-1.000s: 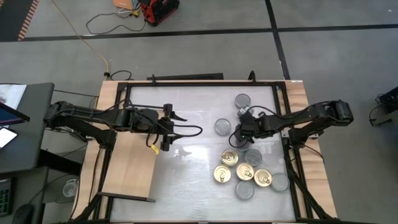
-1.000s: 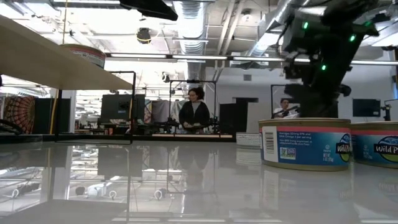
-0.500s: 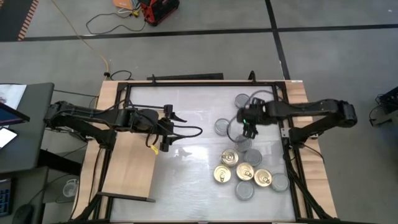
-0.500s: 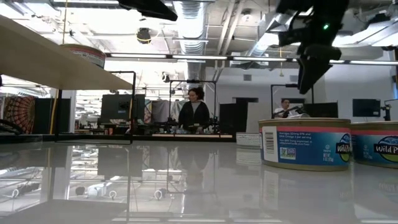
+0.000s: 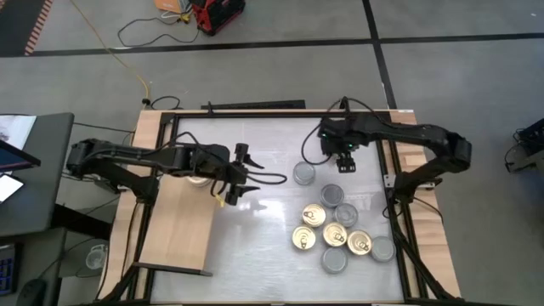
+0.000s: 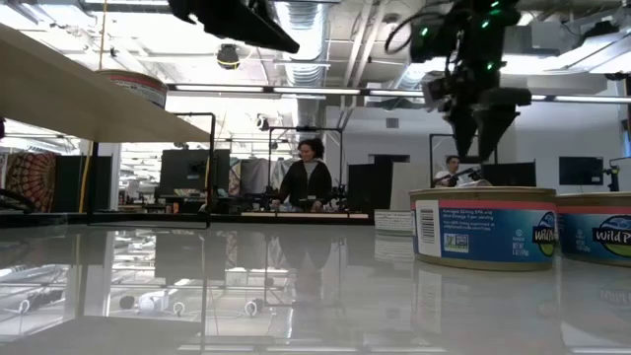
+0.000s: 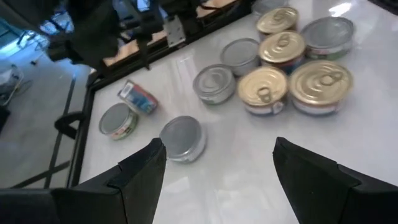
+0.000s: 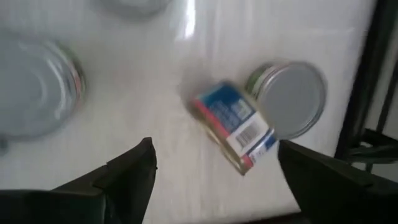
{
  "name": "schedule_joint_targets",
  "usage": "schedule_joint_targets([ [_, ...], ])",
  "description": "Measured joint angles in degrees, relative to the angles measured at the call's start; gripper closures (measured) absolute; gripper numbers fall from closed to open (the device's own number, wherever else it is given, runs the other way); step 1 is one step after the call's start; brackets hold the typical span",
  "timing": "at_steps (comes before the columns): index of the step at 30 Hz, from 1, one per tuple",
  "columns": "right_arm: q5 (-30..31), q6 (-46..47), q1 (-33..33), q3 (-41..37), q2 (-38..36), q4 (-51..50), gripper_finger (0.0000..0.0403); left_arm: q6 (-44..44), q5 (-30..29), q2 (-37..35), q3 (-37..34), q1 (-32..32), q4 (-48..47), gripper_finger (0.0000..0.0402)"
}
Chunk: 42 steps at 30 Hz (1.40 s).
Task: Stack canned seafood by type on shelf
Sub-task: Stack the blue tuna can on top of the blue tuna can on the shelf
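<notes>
You have two matte-black jointed arms with thin black cables looped alongside; green lights glow above the right tool (image 6: pixel 478 123).

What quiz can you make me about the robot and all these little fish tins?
1. True or false: the right gripper is holding a tin.
2. How does the blue-labelled tin under that gripper lie? A upright; B on its side; C stacked on another tin.
3. How many gold-topped tins stand on the table?

Key: 1 false, its fingers are open and empty. 2 B. 3 four. The left gripper waits open beside the shelf.
</notes>
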Motion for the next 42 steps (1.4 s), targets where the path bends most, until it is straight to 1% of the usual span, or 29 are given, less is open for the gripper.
schedule_joint_targets([
  [5, 0.06, -4.48, -0.63, 5.70, 7.18, -3.02, 0.0045, -1.90, -0.04, -0.06, 0.00, 0.96, -0.14, 0.0118],
  [9, 1.88, -8.47, -0.34, 10.27, 12.03, -6.74, 0.0045, -4.54, -0.05, -0.34, 0.00, 1.02, -1.25, 0.0118],
  [12, 2.70, -11.11, -0.32, 12.05, 15.10, -9.46, 0.0045, -5.94, -0.06, -0.31, 0.00, 1.02, -3.27, 0.0118],
  [16, 3.44, -15.31, -0.45, 12.19, 18.24, -10.82, 0.0045, -7.81, -0.22, -0.25, 0.00, 1.00, -4.29, 0.0118],
  [19, 6.41, -16.95, -1.12, 12.18, 20.46, -11.20, 0.0045, -9.19, -0.67, -0.30, 0.00, 1.00, -4.59, 0.0118],
  [22, 8.87, -17.89, -2.08, 12.17, 20.84, -10.62, 0.0045, -10.12, -1.02, -0.35, 0.00, 1.00, -4.64, 0.0118],
  [28, 7.58, -18.43, -3.73, 11.25, 20.73, -10.97, 0.0045, -9.85, -2.40, -0.36, 0.00, 1.00, -4.65, 0.0118],
  [33, 7.51, -21.07, -3.99, 7.02, 20.73, -5.93, 0.0046, -9.83, -3.05, -0.36, 0.00, 1.00, -4.73, 0.0118],
  [35, 7.52, -21.09, -3.98, 5.79, 20.73, -4.18, 0.0053, -9.83, -3.07, -0.36, 0.00, 1.00, -5.33, 0.0118],
  [37, 7.54, -21.05, -3.88, 4.89, 20.73, -3.24, 0.0070, -9.83, -3.10, -0.36, 0.00, 1.00, -5.99, 0.0118],
  [42, 7.55, -20.58, -3.88, 3.83, 20.69, -3.10, 0.0141, -9.72, -3.23, -0.36, -0.02, 1.00, -7.19, 0.0118],
])
